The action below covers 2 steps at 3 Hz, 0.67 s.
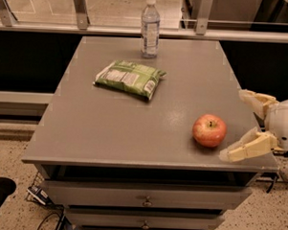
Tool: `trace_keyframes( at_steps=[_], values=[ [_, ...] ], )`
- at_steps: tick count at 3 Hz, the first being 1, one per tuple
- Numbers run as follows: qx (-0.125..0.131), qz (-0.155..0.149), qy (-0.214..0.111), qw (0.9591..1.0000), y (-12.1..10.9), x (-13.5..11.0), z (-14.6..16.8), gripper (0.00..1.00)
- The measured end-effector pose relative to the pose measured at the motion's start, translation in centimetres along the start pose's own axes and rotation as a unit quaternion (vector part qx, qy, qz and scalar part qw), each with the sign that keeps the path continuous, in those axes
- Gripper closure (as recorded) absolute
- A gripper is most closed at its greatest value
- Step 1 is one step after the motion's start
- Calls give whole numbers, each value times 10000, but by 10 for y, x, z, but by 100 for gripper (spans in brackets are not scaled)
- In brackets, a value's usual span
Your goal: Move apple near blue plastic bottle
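The red apple (209, 130) with yellowish patches sits upright on the grey table (110, 130), near the front right corner. The blue plastic bottle (150, 27), clear with a white cap, stands at the table's far edge, far from the apple. My gripper (233, 125) comes in from the right edge, just right of the apple. It is open and empty, one cream finger (246, 148) low by the front corner and the other finger (255, 99) further back. It does not touch the apple.
A flat green snack bag (129, 78) lies in the table's middle left, between apple and bottle. Metal railing posts (80, 8) and a ledge run behind the table. Drawers (145, 198) sit below the tabletop.
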<state>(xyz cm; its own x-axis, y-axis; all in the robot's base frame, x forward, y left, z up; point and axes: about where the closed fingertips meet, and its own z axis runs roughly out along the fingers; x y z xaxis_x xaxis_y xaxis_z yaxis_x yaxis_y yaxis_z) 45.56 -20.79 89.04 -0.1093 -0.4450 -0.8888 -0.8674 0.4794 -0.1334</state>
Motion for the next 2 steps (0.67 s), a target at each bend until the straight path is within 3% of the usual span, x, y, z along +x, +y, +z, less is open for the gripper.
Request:
trace_keyframes(
  at_steps=[2],
  values=[
    [47,-111,-543,9985,-1,19,25,0]
  ],
)
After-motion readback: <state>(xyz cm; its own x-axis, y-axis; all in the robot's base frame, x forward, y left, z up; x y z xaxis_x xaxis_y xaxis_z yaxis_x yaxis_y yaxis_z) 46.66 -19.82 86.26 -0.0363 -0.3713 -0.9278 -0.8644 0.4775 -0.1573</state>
